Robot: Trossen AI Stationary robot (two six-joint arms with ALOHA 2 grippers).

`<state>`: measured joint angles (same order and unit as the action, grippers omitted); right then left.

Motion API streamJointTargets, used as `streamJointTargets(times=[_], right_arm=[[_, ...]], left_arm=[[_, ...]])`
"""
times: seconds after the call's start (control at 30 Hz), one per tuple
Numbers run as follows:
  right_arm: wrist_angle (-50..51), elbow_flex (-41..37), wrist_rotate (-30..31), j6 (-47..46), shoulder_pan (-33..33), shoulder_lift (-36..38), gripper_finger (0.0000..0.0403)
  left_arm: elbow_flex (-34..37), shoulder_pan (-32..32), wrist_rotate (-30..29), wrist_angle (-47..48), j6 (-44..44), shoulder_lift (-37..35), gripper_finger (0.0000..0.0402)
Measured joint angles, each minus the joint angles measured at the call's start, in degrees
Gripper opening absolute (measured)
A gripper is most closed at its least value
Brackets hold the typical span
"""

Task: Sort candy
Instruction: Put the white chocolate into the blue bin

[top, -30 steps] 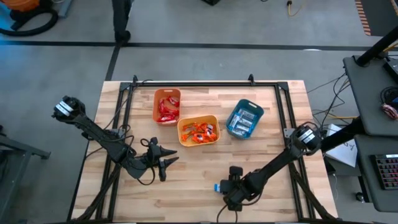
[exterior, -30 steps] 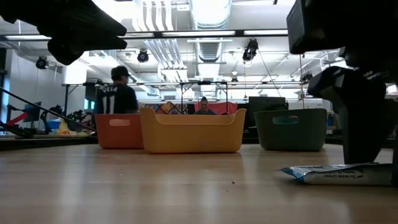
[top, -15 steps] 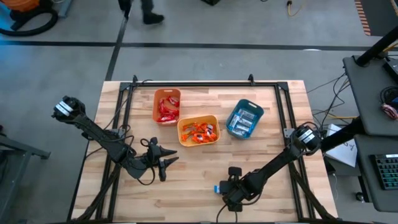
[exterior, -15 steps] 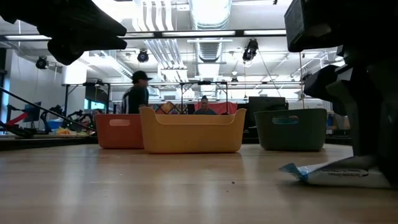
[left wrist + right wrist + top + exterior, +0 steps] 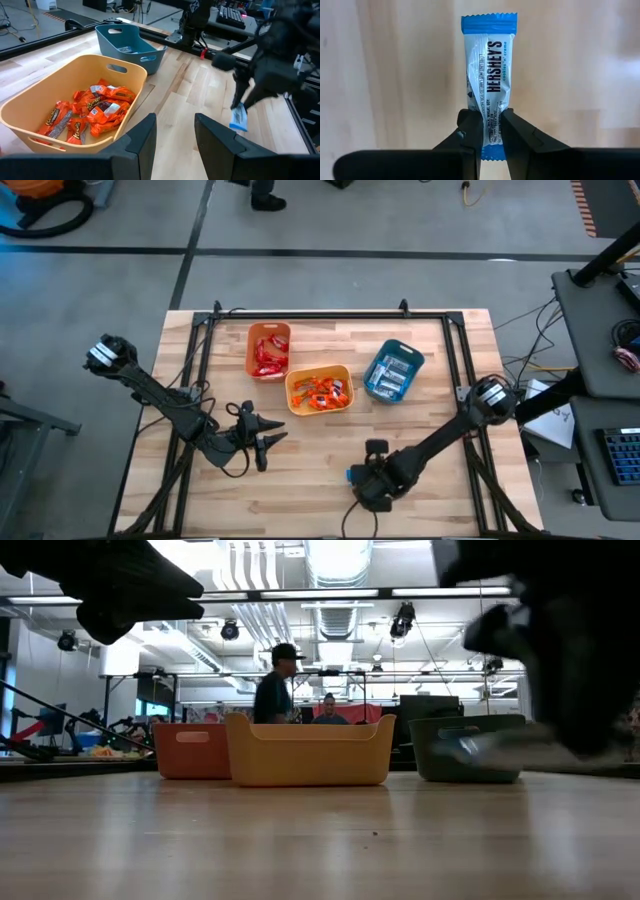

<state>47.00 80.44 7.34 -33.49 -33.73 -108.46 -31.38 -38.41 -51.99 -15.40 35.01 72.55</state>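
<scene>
A: Right gripper [image 5: 487,131] status?

B: Fingers [image 5: 470,131] are pinching a blue-and-white bar [image 5: 488,75] at its lower end, one pad on each side. The wrapper is sticking straight out past the tips (print reads Hershey's cookies 'n' creme). In the left wrist view the bar [image 5: 238,118] is hanging clear of the wooden table [image 5: 300,480], not touching it.

A: Where's that over the table?

B: Near edge, right of centre, in the high view [image 5: 362,476]. Only a blue sliver of the bar [image 5: 351,475] is showing there.

A: Left gripper [image 5: 262,432]?

B: Sitting over the table's left-centre, fingers spread apart and holding nothing, near the yellow bin [image 5: 319,391].

A: Rest of the candy?

B: Orange packets [image 5: 92,111] are lying in the yellow bin, red wrappers [image 5: 268,354] in the orange bin [image 5: 269,351], blue-and-white bars [image 5: 394,374] in the teal bin [image 5: 393,371]. The bins are sitting in a row on the far half, yellow in the middle.
</scene>
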Motion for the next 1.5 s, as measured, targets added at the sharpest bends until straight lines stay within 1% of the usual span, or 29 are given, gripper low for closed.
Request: streamJointTargets(times=[0.2, 0.3, 0.4, 0.53, 0.67, 0.73, 0.93, 1.17, 1.33, 1.5], right_arm=[[10.0, 4.1, 4.8, 3.6, 3.8, 1.5, 0.0053], [15.4, 6.0, 7.5, 3.7, 7.0, 2.7, 0.0054], [18.3, 6.6, 9.1, 3.7, 10.2, 4.6, 0.0054], [21.5, 6.5, 10.4, 4.0, 14.8, 8.8, 0.0054], [25.2, 5.9, 14.5, 4.6, 19.7, 13.1, 0.0054], [25.3, 5.1, 15.8, 5.4, 22.2, 16.0, 0.0054], [24.5, -0.5, 17.4, 7.6, 30.9, 25.3, 0.0054], [19.8, -11.4, 17.3, 9.5, 42.7, 34.6, 0.0054], [12.6, -20.2, 16.0, 13.9, 50.3, 38.0, 0.0054], [5.2, -27.3, 11.7, 17.7, 56.0, 38.0, 0.0054]], left_arm=[[0.0, 0.0, 0.0, 0.0, -0.2, 0.0, 0.0118], [0.0, 0.0, 0.0, 0.0, -0.2, 0.0, 0.0118], [0.0, 0.0, 0.0, 0.1, -0.2, 0.0, 0.0118], [0.0, 0.0, 0.0, 0.1, -0.2, 0.0, 0.0118], [0.0, 0.0, 0.0, 0.2, -0.2, 0.0, 0.0118], [0.0, 0.0, 0.0, 0.2, -0.2, 0.0, 0.0118], [0.0, 0.0, 0.0, 0.5, -0.2, 0.0, 0.0118], [0.0, 0.0, 0.0, 1.0, -0.2, 0.0, 0.0118], [0.0, 0.0, 0.0, 1.4, -0.1, 0.0, 0.0118], [0.0, 0.0, 0.0, 1.4, 0.0, 0.0, 0.0118]])
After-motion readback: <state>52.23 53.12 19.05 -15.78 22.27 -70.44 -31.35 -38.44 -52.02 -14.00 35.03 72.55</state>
